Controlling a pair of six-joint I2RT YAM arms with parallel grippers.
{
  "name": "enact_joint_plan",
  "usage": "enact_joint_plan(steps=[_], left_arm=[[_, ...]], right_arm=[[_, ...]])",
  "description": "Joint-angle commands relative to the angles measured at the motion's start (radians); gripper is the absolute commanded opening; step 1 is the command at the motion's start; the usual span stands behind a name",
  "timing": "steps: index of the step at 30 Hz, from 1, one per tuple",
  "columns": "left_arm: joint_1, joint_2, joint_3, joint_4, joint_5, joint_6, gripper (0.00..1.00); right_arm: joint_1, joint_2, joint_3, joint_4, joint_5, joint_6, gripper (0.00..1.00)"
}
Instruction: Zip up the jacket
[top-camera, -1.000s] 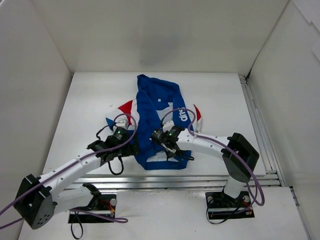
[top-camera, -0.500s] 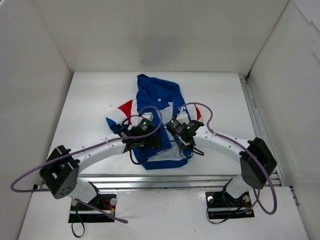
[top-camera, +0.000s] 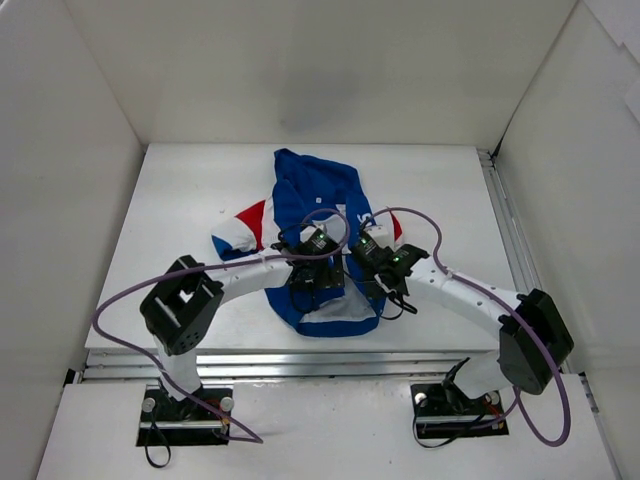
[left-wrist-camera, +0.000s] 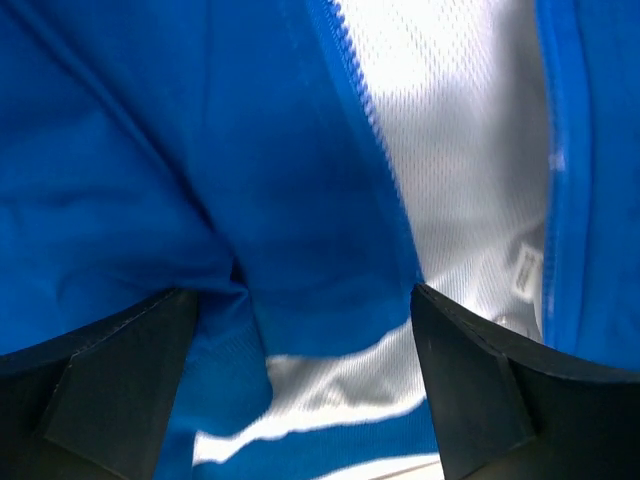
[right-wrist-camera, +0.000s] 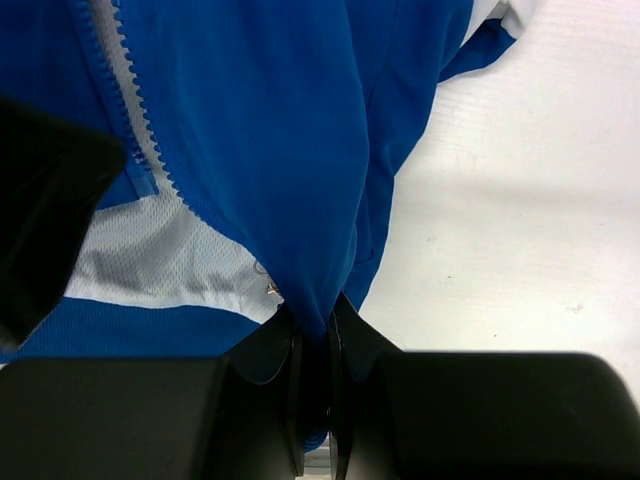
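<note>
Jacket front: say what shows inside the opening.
The jacket shows white mesh lining between unzipped zipper teeth, plus a small label. The left claw hides part of the lower end.

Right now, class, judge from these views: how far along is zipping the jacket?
Done: nothing zipped; the jacket lies open, white lining showing between the zipper teeth. In hand: the right end effector is shut on a blue front-panel fold; the left end effector hangs open over the other panel. Left: joining and closing the zipper.
</note>
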Motion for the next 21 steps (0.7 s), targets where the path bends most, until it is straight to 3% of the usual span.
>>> enact_joint_plan(steps=[1, 4, 6, 7, 9, 12, 16, 21], left_arm=[[0.003, 0.047, 0.085, -0.007, 0.011, -0.024, 0.83], [0.012, 0.067, 0.085, 0.004, 0.019, -0.030, 0.77], [0.022, 0.073, 0.075, 0.005, 0.019, -0.030, 0.67], [0.032, 0.071, 0.067, 0.004, 0.052, -0.032, 0.54], [0.041, 0.061, 0.052, 0.004, 0.065, -0.032, 0.41], [0.072, 0.006, 0.007, 0.013, 0.088, -0.020, 0.12], [0.123, -0.096, -0.030, -0.016, 0.077, 0.020, 0.00], [0.215, -0.227, -0.004, -0.083, 0.117, 0.114, 0.00]], right_arm=[[-0.014, -0.047, -0.016, 0.050, -0.009, -0.004, 0.00], [-0.019, -0.056, -0.030, 0.065, -0.017, -0.004, 0.00], [-0.026, -0.061, -0.039, 0.074, -0.020, -0.004, 0.00], [-0.026, -0.064, -0.040, 0.079, -0.022, -0.006, 0.00], [-0.037, -0.065, -0.045, 0.082, -0.023, -0.010, 0.00], [-0.055, -0.067, -0.039, 0.085, -0.028, -0.026, 0.00], [-0.077, -0.065, -0.027, 0.091, -0.048, -0.039, 0.00], [-0.097, -0.055, 0.035, 0.096, -0.084, -0.075, 0.00]])
